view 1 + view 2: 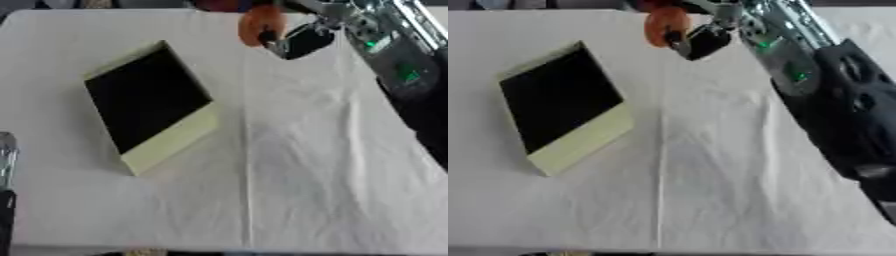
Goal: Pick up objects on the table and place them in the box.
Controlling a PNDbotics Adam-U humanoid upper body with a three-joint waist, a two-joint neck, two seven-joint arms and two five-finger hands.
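A pale yellow box (166,145) with a dark open inside lies tilted on the left half of the white-clothed table (306,175). My right hand (297,40) reaches in from the upper right to the table's far edge, its fingers curled against an orange rounded object (261,24). The same hand (702,41) and orange object (664,24) show at the top of the right eye view. The object is lifted off the cloth. A sliver of my left arm (5,165) shows at the left edge; the left hand itself is out of sight.
The black and silver right forearm (842,110) stretches along the right side of the table. A crease in the cloth (248,165) runs down the middle. Dark shapes lie beyond the far edge.
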